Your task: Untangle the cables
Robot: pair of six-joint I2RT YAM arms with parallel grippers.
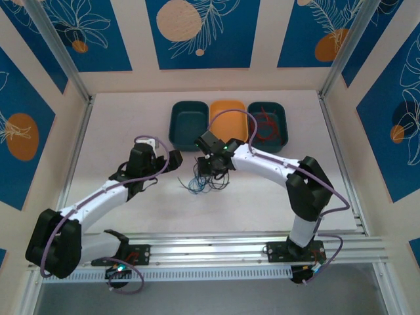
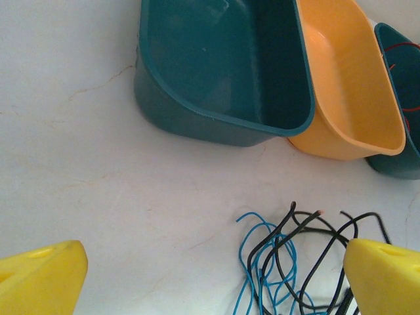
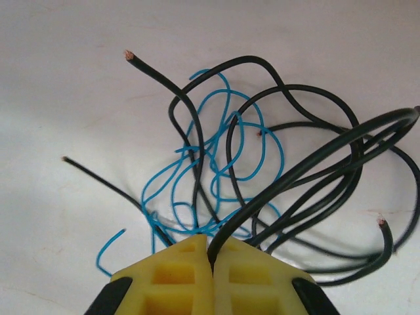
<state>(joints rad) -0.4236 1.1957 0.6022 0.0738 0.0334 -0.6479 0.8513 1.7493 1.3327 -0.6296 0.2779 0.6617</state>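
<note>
The right gripper (image 3: 211,248) pinches a black cable (image 3: 308,164) tangled through the blue cable (image 3: 190,226). The left gripper (image 2: 215,261) gapes wide nearby, with a teal bin (image 2: 197,115) and an orange bin (image 2: 348,92) beyond.

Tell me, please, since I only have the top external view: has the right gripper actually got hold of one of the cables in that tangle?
Observer: Yes. The right wrist view shows the right gripper shut on a black cable, which comes out from between its fingertips.
Operator: Is the blue cable pinched as well?
Observer: It doesn't look so. The blue cable lies on the table ahead of the fingertips, woven through the black loops.
Operator: And is the left gripper open?
Observer: Its wrist view shows the left gripper wide open, with nothing held between its fingers.
</note>
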